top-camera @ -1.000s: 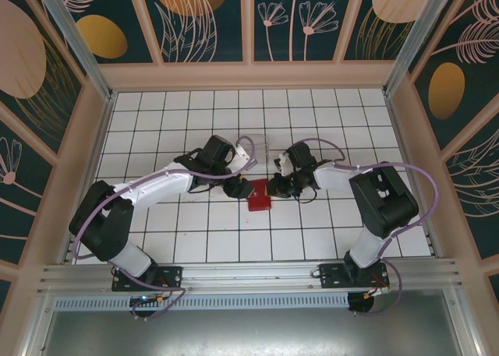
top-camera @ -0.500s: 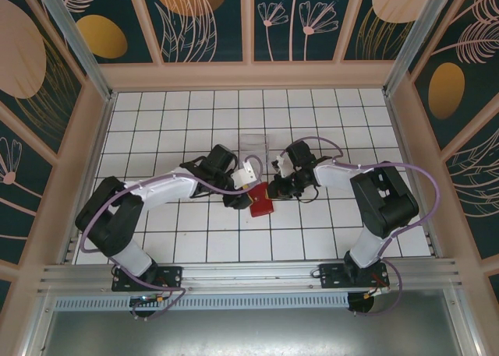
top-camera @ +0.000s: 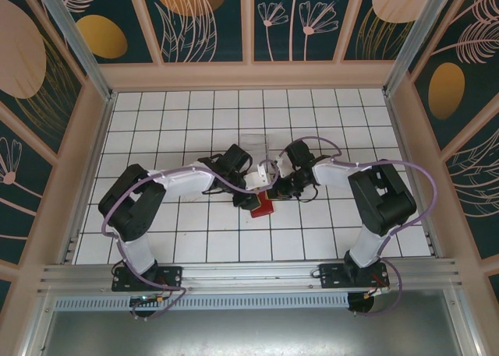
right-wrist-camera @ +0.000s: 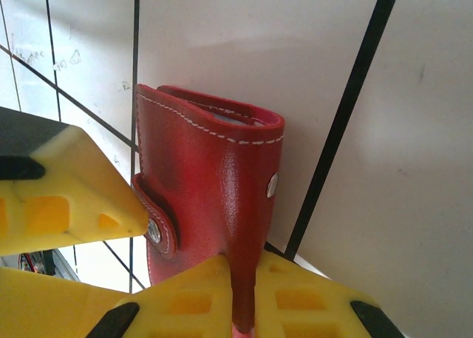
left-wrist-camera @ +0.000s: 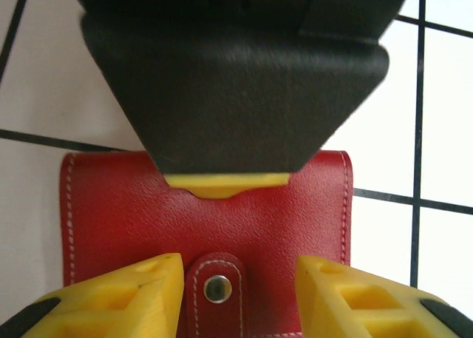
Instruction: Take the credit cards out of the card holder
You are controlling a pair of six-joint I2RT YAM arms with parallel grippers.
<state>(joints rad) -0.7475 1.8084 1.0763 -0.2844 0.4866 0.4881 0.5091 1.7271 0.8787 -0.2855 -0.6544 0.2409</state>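
The card holder (top-camera: pixel 263 206), closed with its snap tab (left-wrist-camera: pixel 216 286) fastened, sits just on the near side of the clear tray (top-camera: pixel 254 144). Its longer side runs front to back between the two grippers, and its tab end points toward the left arm. The right gripper (right-wrist-camera: pixel 245 268) is clenched on one edge of the card holder, while the left gripper (left-wrist-camera: pixel 238 275) stands partly spread, gripping nothing, its fingers straddling the tab.

White tiled table (top-camera: pixel 156 239) carrying a red card holder (top-camera: pixel 261 203) and a tray.
The card holder sits near the middle of the dark-lined tile grid; a clear plastic tray (top-camera: pixel 253 144) lies flat just behind the card holder, on the far side.
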